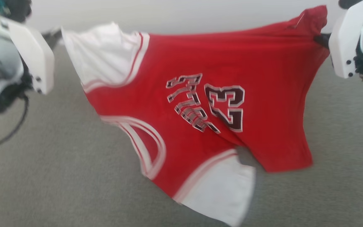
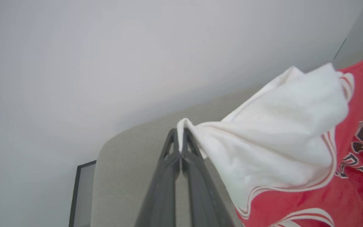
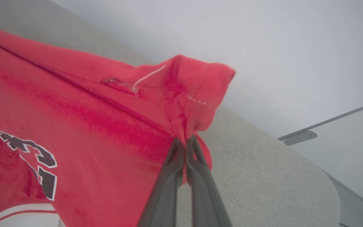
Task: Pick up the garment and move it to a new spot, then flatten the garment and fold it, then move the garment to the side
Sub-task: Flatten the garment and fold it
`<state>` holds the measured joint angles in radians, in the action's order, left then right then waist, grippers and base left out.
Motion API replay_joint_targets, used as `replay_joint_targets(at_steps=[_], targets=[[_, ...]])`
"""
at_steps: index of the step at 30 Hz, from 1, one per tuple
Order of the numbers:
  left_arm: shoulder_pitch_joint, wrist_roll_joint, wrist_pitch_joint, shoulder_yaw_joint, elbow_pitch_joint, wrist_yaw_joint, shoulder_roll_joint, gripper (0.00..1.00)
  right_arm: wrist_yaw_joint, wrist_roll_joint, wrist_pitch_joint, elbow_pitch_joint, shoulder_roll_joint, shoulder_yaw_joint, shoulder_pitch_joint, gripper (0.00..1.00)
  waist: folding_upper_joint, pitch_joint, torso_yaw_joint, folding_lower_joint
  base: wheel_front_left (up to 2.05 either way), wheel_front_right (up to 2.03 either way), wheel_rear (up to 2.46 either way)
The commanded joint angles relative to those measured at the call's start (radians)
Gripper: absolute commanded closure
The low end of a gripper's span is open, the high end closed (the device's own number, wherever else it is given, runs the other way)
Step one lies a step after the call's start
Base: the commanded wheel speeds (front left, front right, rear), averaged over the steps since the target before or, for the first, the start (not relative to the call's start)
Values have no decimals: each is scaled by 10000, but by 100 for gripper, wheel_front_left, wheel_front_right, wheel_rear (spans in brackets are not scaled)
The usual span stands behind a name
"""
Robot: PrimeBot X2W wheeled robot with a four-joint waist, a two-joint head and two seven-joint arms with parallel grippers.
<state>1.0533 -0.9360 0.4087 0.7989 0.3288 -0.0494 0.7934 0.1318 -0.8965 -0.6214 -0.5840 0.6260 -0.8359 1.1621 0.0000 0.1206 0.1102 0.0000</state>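
Left gripper (image 2: 180, 134) was clamped tight on a white sleeve corner of the garment (image 1: 200, 78), and the right gripper (image 3: 186, 142) was pinched shut on a bunched red corner. Between the two it hung stretched out, numerals showing, with its other white sleeve drooping below them toward the grey surface (image 1: 43, 176).

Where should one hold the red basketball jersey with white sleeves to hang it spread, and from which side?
At opposite ends, each from its outer side: the left gripper pinches the white sleeve edge, the right gripper the red hem corner, so the red jersey hangs stretched between them.
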Motion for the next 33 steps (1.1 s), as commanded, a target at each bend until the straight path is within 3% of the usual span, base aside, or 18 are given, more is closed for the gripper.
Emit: replay_joint_targets(at_steps=[1,10,17,26,33], targets=[[306,120,94,-92,154,32,169,100,-20,-18,43,59,151,102,-27,100,0,-494,-435,0,0,0,0],[1872,508,557,-36,1032,564,-68,100,-20,151,-66,947,332,824,-156,100,0,-999,-855,0,0,0,0],[2752,772,200,-43,1815,921,-424,100,-20,587,184,999,213,1495,-130,100,0,-784,-1006,0,0,0,0],[4691,1786,-1898,-125,3559,1203,-1506,100,-20,1968,1675,-51,-727,2558,822,100,0,765,-1111,0,0,0,0],[6928,3021,-4552,-106,4850,1272,-2193,100,-18,3509,4230,-1200,-1551,3357,2143,100,0,2054,-1087,0,0,0,0]])
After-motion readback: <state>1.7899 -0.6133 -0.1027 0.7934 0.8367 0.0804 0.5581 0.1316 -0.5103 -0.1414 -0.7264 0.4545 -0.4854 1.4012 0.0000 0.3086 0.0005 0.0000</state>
